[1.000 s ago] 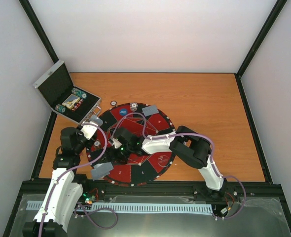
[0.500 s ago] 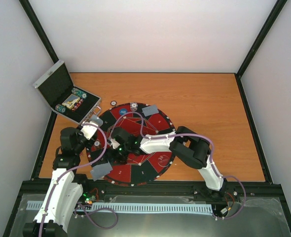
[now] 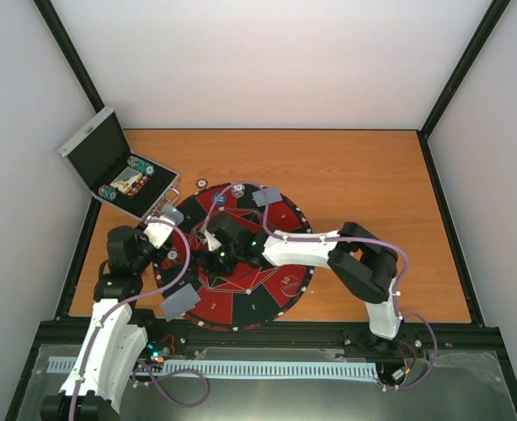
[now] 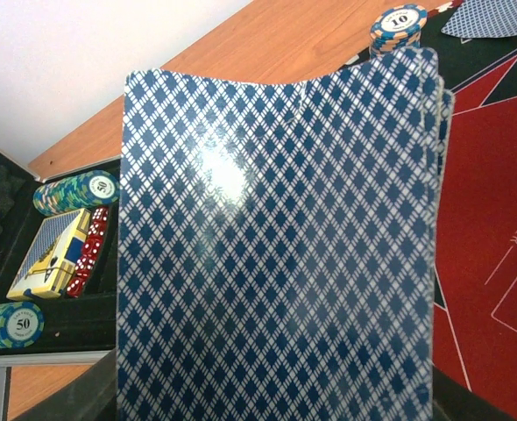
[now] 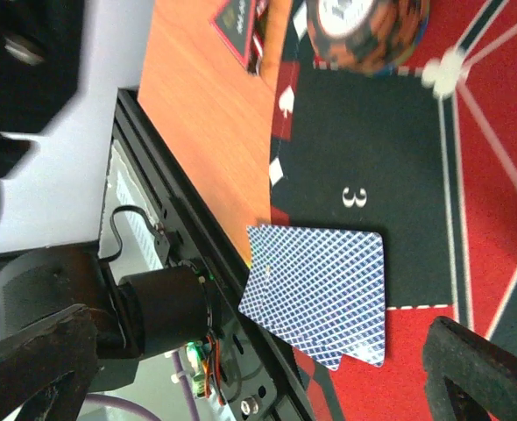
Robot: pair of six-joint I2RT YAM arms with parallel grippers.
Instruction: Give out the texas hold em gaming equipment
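Playing cards (image 4: 276, 246) with blue diamond-patterned backs stand in a slightly fanned stack, pinched in the left jaws beside the left edge of the mat (image 3: 280, 285). The right jaws are spread wide above this round red-and-black mat. Two more cards (image 5: 322, 294) lie face down across its near-left rim. A chip stack (image 3: 238, 189) sits at its far rim. The orange wooden bench (image 3: 372, 193) also carries an open silver case (image 3: 109, 167). Pale walls enclose it.

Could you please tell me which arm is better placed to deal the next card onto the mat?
Right. The right end effector is open and empty above the mat, near the deck that the left end effector grips, so it can probably draw a card.
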